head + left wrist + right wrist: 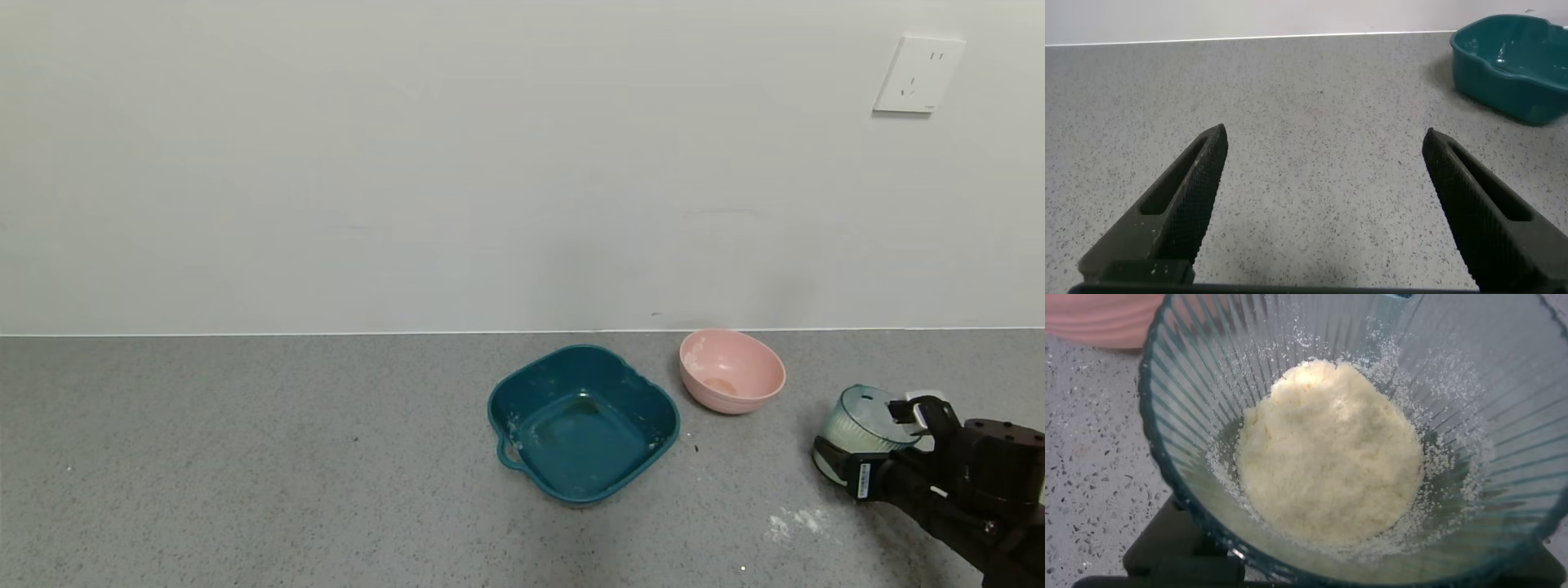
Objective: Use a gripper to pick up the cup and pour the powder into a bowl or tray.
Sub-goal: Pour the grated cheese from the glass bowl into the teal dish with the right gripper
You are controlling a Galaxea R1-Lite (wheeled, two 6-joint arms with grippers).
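Note:
The ribbed pale blue-green cup [864, 425] is at the right of the counter, tilted a little, between the fingers of my right gripper [886, 445], which is shut on it. In the right wrist view the cup [1192, 416] fills the frame, with a heap of white powder [1331, 449] in its bottom and a black finger [1159, 551] under its wall. The dark teal basin [531, 392] sits mid-counter, left of the cup, and holds only faint smears. My left gripper [1324, 139] is open over bare counter, with the basin [1511, 69] farther off.
A round pink bowl [732, 370] stands between the basin and the cup, near the wall; it also shows in the right wrist view [1094, 318]. A small patch of spilled powder [796, 521] lies on the counter in front of the cup. The wall runs behind.

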